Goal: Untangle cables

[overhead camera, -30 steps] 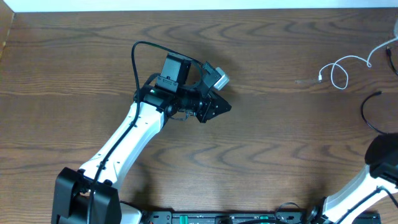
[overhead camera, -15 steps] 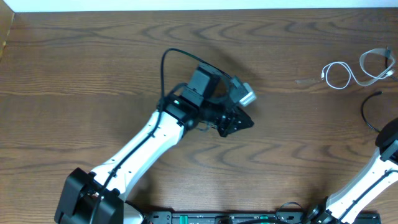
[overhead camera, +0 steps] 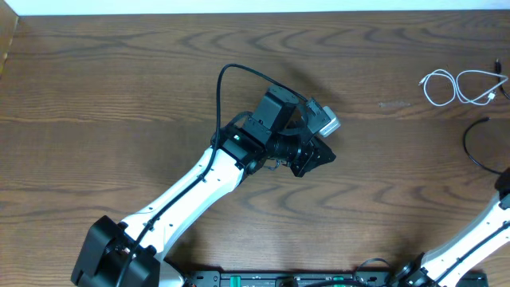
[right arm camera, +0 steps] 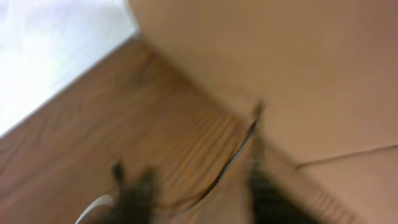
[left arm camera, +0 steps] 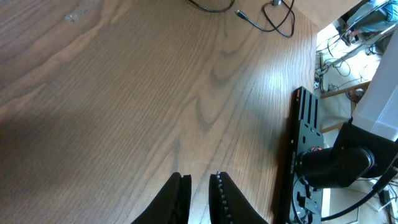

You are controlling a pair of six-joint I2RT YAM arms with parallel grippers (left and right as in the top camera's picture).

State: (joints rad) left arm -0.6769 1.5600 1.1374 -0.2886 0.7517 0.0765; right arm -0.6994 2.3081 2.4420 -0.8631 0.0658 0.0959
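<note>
Left gripper (left arm camera: 200,198) nearly together; right gripper (right arm camera: 199,196) blurred, state unclear; white cable (overhead camera: 455,83) apparently in 2 loops.

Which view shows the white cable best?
Overhead: the white cable lies whole, in loops, near the table's right edge. Right wrist is blurred, only a white sliver at the bottom. Left wrist shows none clearly.

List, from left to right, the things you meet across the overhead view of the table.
Left arm's base → left end effector → white cable. The black cable and the right arm overlap the white cable's span, so they are left out.
</note>
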